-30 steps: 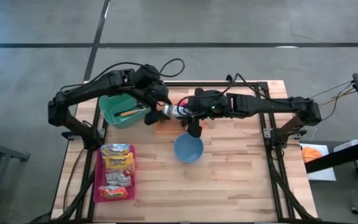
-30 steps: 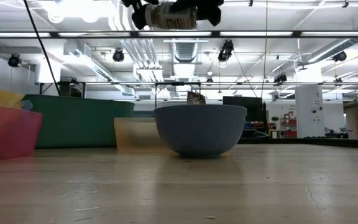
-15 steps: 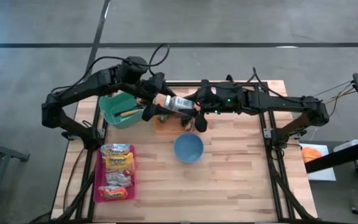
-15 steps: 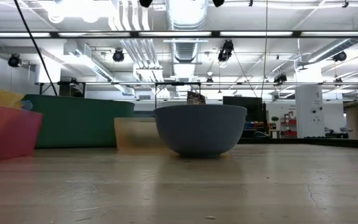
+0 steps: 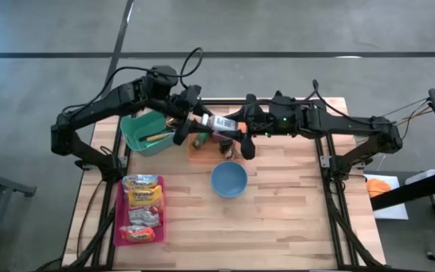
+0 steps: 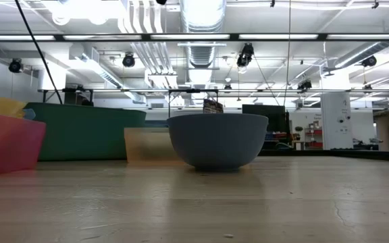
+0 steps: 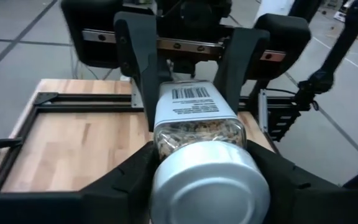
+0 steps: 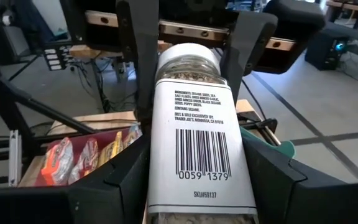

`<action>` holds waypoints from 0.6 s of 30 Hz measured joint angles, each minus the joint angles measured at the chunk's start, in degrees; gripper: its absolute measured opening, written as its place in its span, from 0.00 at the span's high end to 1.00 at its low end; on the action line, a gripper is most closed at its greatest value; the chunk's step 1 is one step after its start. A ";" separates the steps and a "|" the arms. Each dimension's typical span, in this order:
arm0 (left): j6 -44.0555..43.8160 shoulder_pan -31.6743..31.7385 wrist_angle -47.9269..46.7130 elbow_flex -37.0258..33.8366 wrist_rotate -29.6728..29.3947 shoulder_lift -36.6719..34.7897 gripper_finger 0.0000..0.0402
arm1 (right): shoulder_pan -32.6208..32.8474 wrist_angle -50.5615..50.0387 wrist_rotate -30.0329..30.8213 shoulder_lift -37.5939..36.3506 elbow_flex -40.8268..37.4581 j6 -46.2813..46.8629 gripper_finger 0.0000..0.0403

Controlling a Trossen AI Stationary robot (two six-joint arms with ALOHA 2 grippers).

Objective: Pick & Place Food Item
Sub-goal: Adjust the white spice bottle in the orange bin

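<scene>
A clear glass jar (image 5: 216, 125) with a silver lid, a white barcode label and seeds inside hangs level, high over the far middle of the table. Both my grippers hold it, one at each end. My left gripper (image 5: 195, 125) is shut on the lid end, and my right gripper (image 5: 236, 130) is shut on the base end. In the left wrist view the lid (image 7: 207, 180) faces the camera. The right wrist view shows the label (image 8: 194, 137). The low view shows neither gripper nor the jar. My left gripper pinches the jar's silver lid (image 7: 166, 183) between its two fingers, one on each side. The fingers come nearly level from the table's left and lie along the jar. The jar is lifted clear and lies about level. My right gripper pinches the jar's labelled body near its base (image 8: 160, 186) between its two fingers. They come nearly level from the table's right, along the jar. In the left wrist view its fingers (image 7: 135, 81) flank the base end. The jar hangs clear of the table.
Below the jar stands an orange bin (image 5: 202, 155). A blue-grey bowl (image 5: 229, 180) stands at the table's middle and a green bin (image 5: 146, 132) holding a utensil at the far left. At the near left is a red tray (image 5: 140, 210) of snack packets.
Both grippers have risen with the jar, out of the top of the low view, and tipped up closer to level. My left gripper's fingers have come in onto the lid end. The jar stays roughly level between the two grippers.
</scene>
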 joint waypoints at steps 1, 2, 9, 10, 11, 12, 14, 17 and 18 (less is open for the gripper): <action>0.02 0.06 0.14 0.00 -0.19 0.00 0.53 | -0.01 0.11 0.26 0.00 0.00 0.10 0.51; 0.06 0.09 0.15 0.00 -0.32 0.00 0.53 | -0.03 0.23 0.32 0.00 0.02 0.22 0.51; 0.24 0.09 0.04 -0.02 -0.77 0.00 0.53 | -0.04 0.11 0.28 0.00 0.02 -0.05 0.51; 0.26 0.11 -0.04 -0.02 -0.81 0.00 0.53 | -0.04 0.02 0.25 0.00 0.02 -0.14 0.51; 0.28 0.15 -0.25 0.00 -0.85 0.00 0.53 | -0.04 -0.06 0.26 0.00 0.02 -0.17 0.51; 0.41 0.18 -0.60 0.05 -1.08 0.00 0.53 | -0.06 -0.18 0.26 0.00 0.02 -0.17 0.51; 0.49 0.37 -1.41 0.09 -1.70 0.00 0.53 | -0.14 -0.38 0.24 0.04 0.02 -0.15 0.49; 0.22 0.85 -5.59 0.04 -2.60 -0.07 0.53 | -0.17 -2.41 2.40 0.13 0.02 -0.40 0.32; 0.26 0.98 -6.83 0.04 -3.49 -0.04 0.53 | -0.17 -3.15 3.88 0.08 0.02 -0.36 0.27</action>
